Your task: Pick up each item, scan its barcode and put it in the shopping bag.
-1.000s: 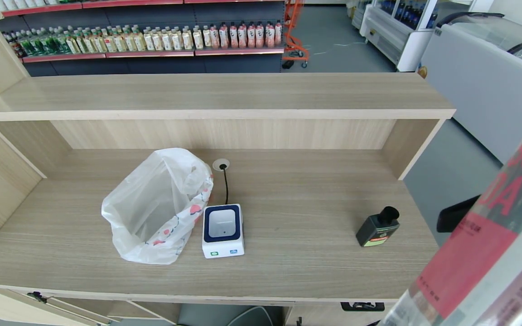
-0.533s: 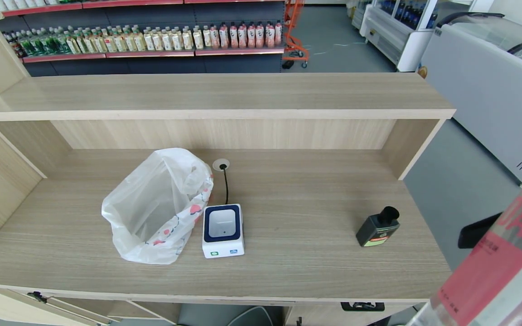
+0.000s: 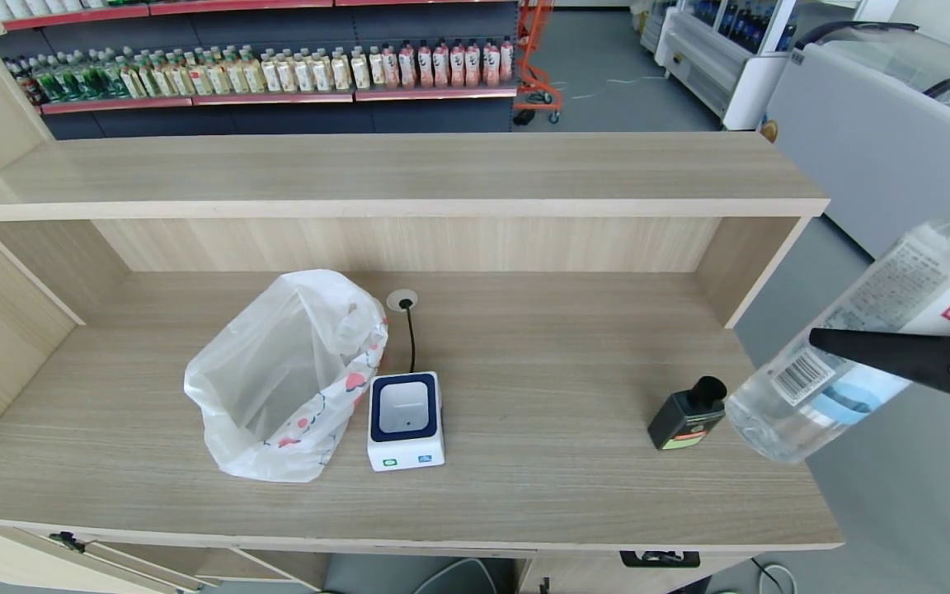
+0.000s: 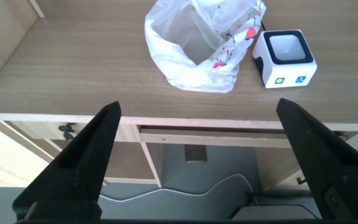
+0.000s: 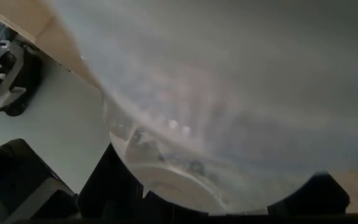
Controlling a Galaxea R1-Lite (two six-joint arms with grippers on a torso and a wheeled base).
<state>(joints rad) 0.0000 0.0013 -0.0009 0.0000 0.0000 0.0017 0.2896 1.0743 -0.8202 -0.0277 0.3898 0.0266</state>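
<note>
Right gripper (image 3: 834, 351) pinches the bottle (image 3: 895, 289), its long axis slanting down toward the scanner (image 3: 405, 419), well to its left.

clear bottle (image 3: 871, 301), white label; white bag (image 3: 228, 396), red floral print; white scanner (image 3: 406, 421), navy top; black flask (image 3: 685, 418)

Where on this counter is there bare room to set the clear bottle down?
Widest bare patch: the counter between the scanner and the black bottle. Also free: the strip left of the bag, and the front edge. Crowded where bag, scanner and cable meet. The clear bottle is held by the right end.
</note>
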